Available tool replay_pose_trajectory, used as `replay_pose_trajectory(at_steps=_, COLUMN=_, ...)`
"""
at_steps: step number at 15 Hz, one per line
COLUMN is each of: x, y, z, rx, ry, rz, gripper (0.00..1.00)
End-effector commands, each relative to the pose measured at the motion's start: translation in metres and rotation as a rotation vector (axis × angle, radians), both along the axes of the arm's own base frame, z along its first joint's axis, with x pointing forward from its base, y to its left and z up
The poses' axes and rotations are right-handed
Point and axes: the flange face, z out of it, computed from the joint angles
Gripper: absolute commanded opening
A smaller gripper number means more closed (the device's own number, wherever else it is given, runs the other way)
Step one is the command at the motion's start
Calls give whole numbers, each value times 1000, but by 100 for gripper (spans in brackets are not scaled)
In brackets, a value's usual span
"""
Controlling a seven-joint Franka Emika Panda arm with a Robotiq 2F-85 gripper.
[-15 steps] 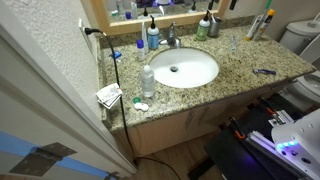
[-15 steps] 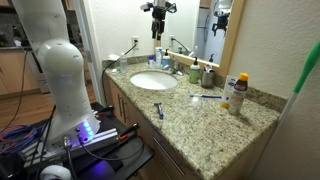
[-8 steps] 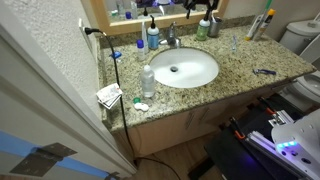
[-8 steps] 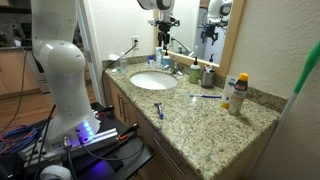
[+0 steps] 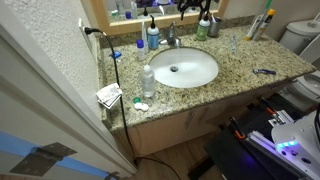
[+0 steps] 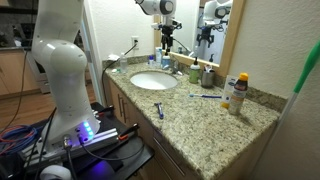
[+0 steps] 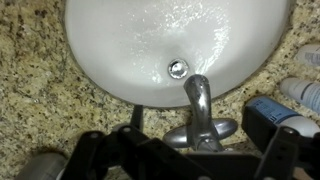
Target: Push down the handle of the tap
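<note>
We note a granite surface (image 5: 250, 55) with a white sink (image 5: 185, 68) set in it. The tap (image 7: 198, 100) stands at the sink's back rim, spout over the bowl. The claw (image 7: 187, 152) hangs above that back rim, spread wide and holding nothing. The handle (image 7: 207, 133) tops the tap. We judge the approach still under way. The touch and the push down are not yet made.
</note>
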Motion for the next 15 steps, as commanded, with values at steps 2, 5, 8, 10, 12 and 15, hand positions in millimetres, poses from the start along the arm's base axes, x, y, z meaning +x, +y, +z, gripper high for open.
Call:
replay_pose_trajectory(at_steps=2, x=42, y=11, z=-27, rx=37, ry=-80, rz=8, gripper=100)
replay_pose_trajectory(at_steps=5, x=68, y=13, z=-36, rx=39, ry=-135, rz=-22, gripper=100)
replay_pose_trajectory(at_steps=8, x=62, y=11, z=-36, rx=32, ry=-123, rz=-18, gripper=100)
replay_pose_trajectory(at_steps=10, x=68, y=11, z=-38, rx=33, ry=-130, rz=-21, gripper=100)
replay_pose_trajectory(at_steps=12, x=75, y=11, z=-55, rx=18, ry=-128, rz=1, gripper=100)
replay_pose_trajectory(at_steps=15, x=84, y=7, z=-64, rx=48, ry=-131, rz=18, gripper=100)
